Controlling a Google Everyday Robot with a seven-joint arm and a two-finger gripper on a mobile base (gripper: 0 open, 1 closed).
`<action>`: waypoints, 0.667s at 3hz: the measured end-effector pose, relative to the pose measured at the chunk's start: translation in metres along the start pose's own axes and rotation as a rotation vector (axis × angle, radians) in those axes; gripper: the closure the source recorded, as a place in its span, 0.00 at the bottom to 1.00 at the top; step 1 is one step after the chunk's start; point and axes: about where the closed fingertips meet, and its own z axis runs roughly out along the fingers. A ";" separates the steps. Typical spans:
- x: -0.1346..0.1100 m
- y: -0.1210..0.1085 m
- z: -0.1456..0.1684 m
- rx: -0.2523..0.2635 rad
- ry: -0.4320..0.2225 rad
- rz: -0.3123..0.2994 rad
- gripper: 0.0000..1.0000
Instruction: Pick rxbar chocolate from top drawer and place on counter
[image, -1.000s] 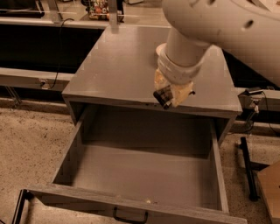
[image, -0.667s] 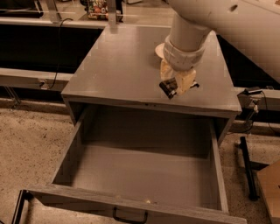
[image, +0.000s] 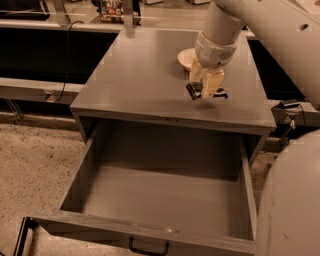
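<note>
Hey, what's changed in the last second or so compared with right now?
The gripper, holding the rxbar chocolate in its fingers, has moved from near the front edge of the counter farther back over it, toward the white bowl. Nothing was picked up or let go. The top drawer stays pulled open, and the bowl has not shifted.
</note>
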 end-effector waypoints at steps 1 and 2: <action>0.000 -0.008 -0.003 0.029 -0.001 -0.003 0.59; -0.001 -0.013 0.000 0.041 -0.003 -0.003 0.34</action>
